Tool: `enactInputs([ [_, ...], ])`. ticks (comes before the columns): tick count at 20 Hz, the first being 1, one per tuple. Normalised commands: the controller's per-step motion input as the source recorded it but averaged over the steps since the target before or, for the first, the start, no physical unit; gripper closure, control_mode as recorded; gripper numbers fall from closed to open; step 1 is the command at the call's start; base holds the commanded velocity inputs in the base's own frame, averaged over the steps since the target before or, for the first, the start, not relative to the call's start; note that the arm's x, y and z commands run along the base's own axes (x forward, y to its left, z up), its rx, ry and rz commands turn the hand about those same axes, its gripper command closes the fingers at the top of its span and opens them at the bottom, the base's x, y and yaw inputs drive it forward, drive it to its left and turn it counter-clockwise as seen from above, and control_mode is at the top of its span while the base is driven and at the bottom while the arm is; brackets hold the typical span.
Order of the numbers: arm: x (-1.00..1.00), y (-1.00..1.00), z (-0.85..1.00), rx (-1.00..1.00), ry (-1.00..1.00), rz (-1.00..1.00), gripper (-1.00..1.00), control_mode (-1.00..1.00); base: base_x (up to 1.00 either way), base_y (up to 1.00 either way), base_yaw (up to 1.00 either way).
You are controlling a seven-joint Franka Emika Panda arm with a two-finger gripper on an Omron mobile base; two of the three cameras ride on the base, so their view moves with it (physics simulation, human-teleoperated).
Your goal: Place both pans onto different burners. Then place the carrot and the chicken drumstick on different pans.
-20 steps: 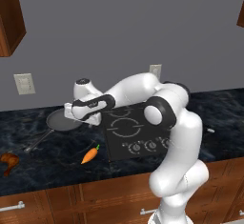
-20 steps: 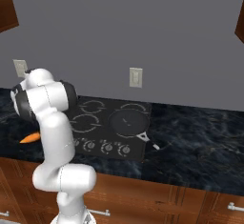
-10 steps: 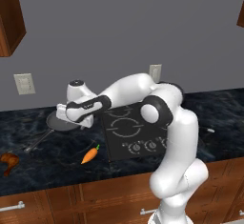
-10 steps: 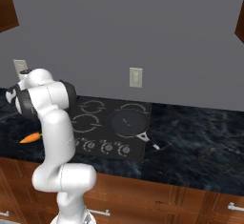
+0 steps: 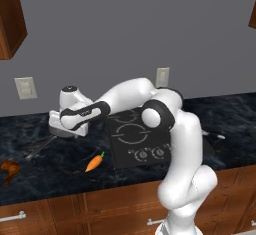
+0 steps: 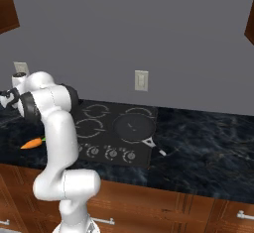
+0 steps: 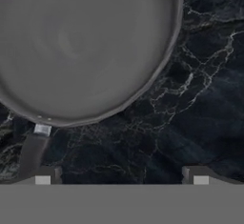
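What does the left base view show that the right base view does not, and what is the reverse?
Left base view alone: the chicken drumstick at the far left of the counter, and a pan on the counter under the robot's hand, left of the cooktop.
Right base view alone: the other pan in plain sight, sitting on a front burner.
Both: the carrot lying on the counter, the black cooktop and the white arm.

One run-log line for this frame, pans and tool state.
tool: open, above counter pan, near handle | second pan: on cooktop burner | carrot, drumstick: on counter
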Motion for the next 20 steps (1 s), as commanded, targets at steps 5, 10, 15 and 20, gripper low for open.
enactInputs([
  [5, 0.00, 0.23, 0.00, 0.00, 0.06, 0.00, -1.00, -1.00, 0.00, 0.00, 0.00],
  [10, 0.00, 0.25, 0.00, 0.00, 0.08, 0.00, -1.00, -1.00, 0.00, 0.00, 0.00],
  [15, 0.00, 0.30, 0.00, 0.00, 0.07, 0.00, -1.00, -1.00, 0.00, 0.00, 0.00],
  [20, 0.00, 0.27, -0.01, 0.00, 0.06, 0.00, -1.00, -1.00, 0.00, 0.00, 0.00],
])
